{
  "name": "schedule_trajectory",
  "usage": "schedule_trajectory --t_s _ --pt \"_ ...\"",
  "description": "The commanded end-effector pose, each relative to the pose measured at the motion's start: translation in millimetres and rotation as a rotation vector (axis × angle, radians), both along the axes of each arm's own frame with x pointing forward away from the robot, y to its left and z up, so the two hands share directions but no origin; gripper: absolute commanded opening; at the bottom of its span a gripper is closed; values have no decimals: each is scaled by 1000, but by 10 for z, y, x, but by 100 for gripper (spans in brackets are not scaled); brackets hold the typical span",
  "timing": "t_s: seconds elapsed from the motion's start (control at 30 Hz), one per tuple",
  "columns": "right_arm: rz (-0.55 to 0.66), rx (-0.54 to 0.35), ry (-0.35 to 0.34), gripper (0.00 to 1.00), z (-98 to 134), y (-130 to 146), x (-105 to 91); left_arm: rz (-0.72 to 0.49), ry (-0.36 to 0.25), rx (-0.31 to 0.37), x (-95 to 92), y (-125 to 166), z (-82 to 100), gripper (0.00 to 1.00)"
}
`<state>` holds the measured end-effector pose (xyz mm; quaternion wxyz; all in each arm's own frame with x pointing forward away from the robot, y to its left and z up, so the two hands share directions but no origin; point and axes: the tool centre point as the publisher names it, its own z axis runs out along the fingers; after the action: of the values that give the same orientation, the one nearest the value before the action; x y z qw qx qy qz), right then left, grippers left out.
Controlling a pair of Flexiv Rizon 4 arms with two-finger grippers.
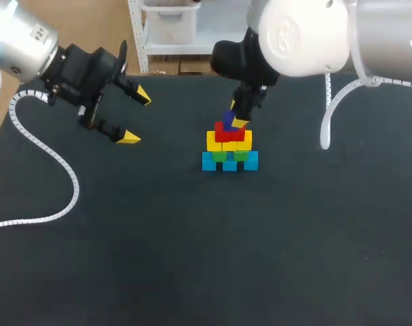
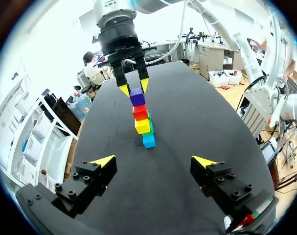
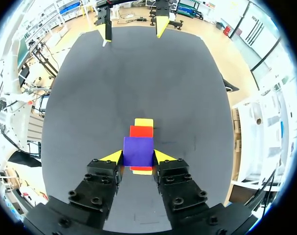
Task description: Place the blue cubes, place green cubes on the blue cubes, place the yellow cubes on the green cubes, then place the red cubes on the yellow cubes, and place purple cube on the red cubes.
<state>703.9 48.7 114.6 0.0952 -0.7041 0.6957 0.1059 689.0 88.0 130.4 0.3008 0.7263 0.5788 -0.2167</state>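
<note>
Gripping the purple cube (image 3: 138,151) atop the red cubes (image 1: 226,136): right end effector (image 3: 138,157) | head view shows green cubes (image 1: 220,155) and blue cubes (image 1: 209,161) beneath, hidden in right wrist view | left end effector (image 1: 136,117) wide, well apart over bench (image 1: 192,258).

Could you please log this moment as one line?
right tool shut on purple cube over red cubes | left tool open, apart

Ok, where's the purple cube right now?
In the head view the purple cube is on top of the stack near the table's middle, sitting on the red cubes, with the right gripper closed on it from both sides.
</note>
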Motion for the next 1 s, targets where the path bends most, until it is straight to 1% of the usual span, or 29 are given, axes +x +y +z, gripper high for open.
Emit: schedule_trajectory --t_s 0.03,0.17,0.37,0.57,0.63,0.7,0.73,0.77,0.9,0.93,1.0 --pt "2 2 5 8 -3 0 17 -2 -3 -3 2 7 -9 100" --pt "3 4 7 13 -10 1 18 -2 -3 -3 2 7 -9 100" --pt "7 4 7 16 -15 10 25 -2 -3 -3 2 7 -9 100" --pt "7 4 9 21 -19 11 28 -2 -3 -3 2 7 -9 100" --pt "7 4 8 25 -19 11 29 -2 -3 -3 2 7 -9 100" --pt "8 4 8 32 -19 11 30 -2 -3 -3 2 7 -9 100" --pt "8 4 8 33 -19 11 31 -2 -3 -3 2 7 -9 100" --pt "8 3 7 38 -19 11 32 -2 -3 -3 2 7 -9 100" --pt "8 2 6 50 -18 7 34 -2 -3 -3 2 7 -9 100" --pt "7 1 5 66 -16 4 34 -2 -3 -3 2 7 -9 100" --pt "5 0 5 92 -8 -1 25 -2 -3 -3 2 7 -9 100"
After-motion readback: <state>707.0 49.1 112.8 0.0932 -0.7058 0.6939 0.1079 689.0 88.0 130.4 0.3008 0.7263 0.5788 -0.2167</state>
